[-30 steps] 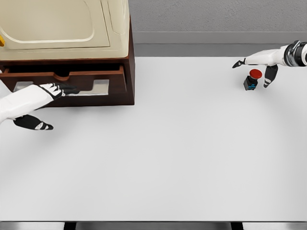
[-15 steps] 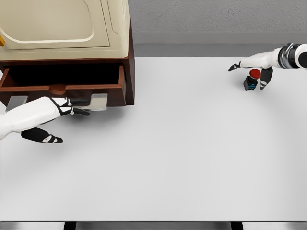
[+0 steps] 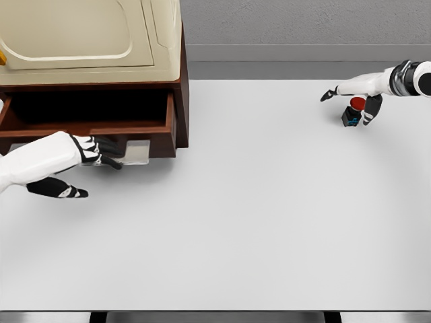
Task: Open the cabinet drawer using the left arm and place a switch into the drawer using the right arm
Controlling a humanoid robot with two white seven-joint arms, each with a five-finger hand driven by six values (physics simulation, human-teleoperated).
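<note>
Head view: brown cabinet (image 3: 182, 101) at the table's (image 3: 256, 222) far left corner, cream appliance (image 3: 87, 33) on top. Drawer (image 3: 94, 128) pulled out, interior dark. Left hand (image 3: 94, 151) at the drawer front, fingers curled on its metal handle (image 3: 138, 151). Switch (image 3: 353, 112), red button on a black base, stands far right on the table. Right hand (image 3: 360, 97) over it, fingers loose; other fingers left of the switch, thumb right beside it, contact unclear.

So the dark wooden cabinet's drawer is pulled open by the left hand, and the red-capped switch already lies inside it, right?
Not quite. The head view shows the dark wooden cabinet's drawer open at the left hand, but the red-capped switch stands on the white table, at the right hand.
</note>
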